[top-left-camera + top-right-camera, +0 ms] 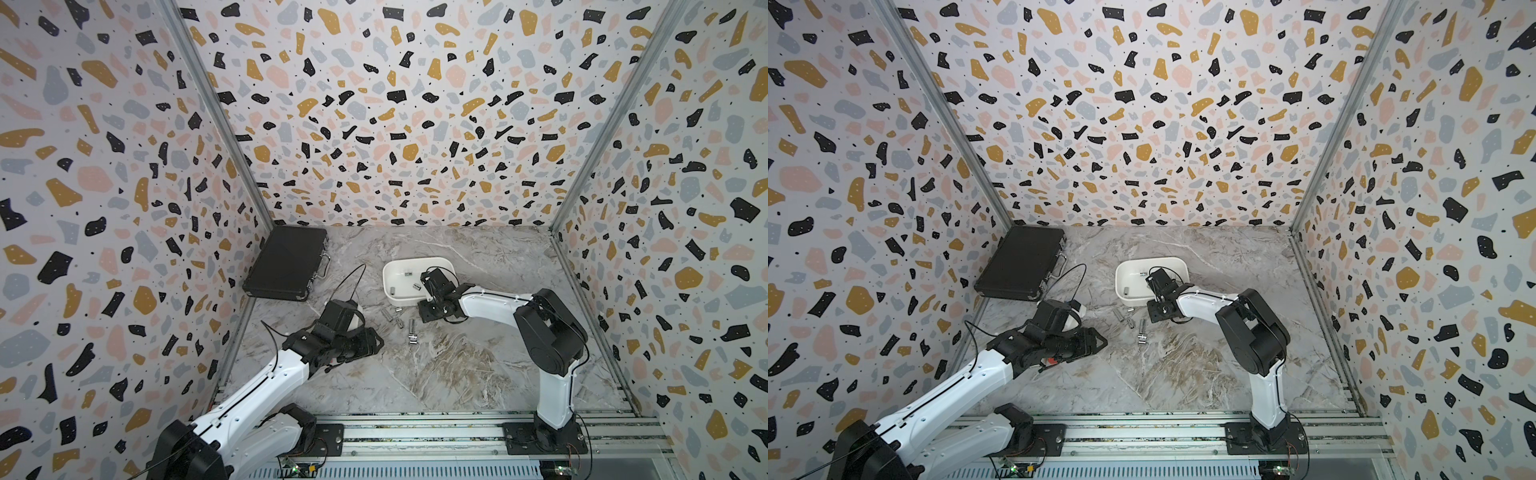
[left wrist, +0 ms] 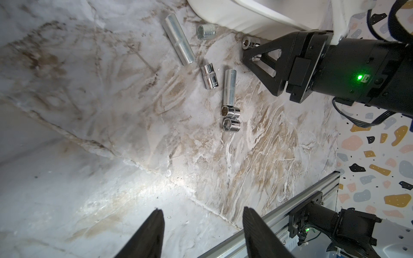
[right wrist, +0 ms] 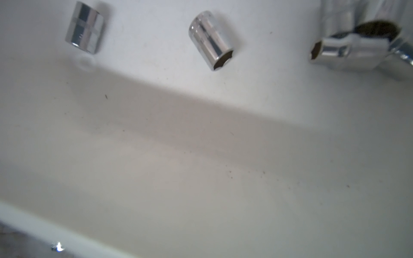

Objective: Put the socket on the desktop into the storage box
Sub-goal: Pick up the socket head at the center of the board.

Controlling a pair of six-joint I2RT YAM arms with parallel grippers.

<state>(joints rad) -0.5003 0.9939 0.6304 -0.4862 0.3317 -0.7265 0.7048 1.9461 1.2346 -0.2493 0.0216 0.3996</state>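
Several chrome sockets lie on the grey marble desktop (image 1: 457, 365) just in front of the white storage box (image 1: 392, 270): a long one (image 2: 178, 42), short ones (image 2: 206, 31) (image 2: 209, 77) and a cluster (image 2: 230, 111). One small socket (image 2: 251, 42) sits against the box wall, right at the tips of my right gripper (image 2: 245, 54). That gripper shows side-on only, so the gap between its jaws is hidden. More than three sockets (image 3: 211, 40) lie inside the box (image 3: 201, 156). My left gripper (image 2: 202, 214) hovers open and empty over bare marble, left of the sockets.
A closed black case (image 1: 286, 262) with metal latches lies at the back left. Terrazzo-print walls enclose three sides. The aluminium rail (image 1: 415, 432) with both arm bases runs along the front edge.
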